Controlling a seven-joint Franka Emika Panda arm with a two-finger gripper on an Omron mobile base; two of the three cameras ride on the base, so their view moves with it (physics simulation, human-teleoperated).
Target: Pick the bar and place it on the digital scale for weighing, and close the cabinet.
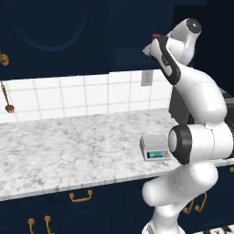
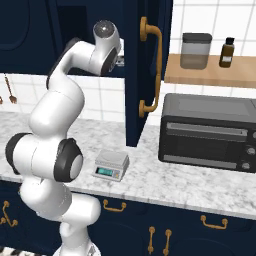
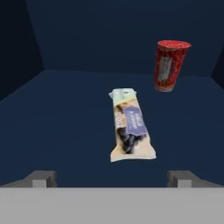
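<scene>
Two risks are noted. The cabinet (image 2: 135, 75) door stands open over the worktop (image 2: 150, 180); the raised arm could strike it. The red can (image 3: 169, 65), just beyond the bar (image 3: 130, 127) on the shelf, could be toppled. Tool (image 3: 111, 179) open, short of the bar. Wrapper print unreadable.

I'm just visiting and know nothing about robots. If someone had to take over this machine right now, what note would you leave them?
Gripper: open, empty, reaching into the dark navy upper wall cabinet, aimed at the bar.
Small flat beige wrapped bar: lying flat on the cabinet floor, not yet gripped. A red can stands behind it, apart from it.
Small light-grey square digital scale: on the marble counter, display lit, top plate bare.
Cabinet door: open, swung out toward the black toaster oven.
Done: nothing yet.
Left: grasp the bar, put it on the scale, close the cabinet.
</scene>
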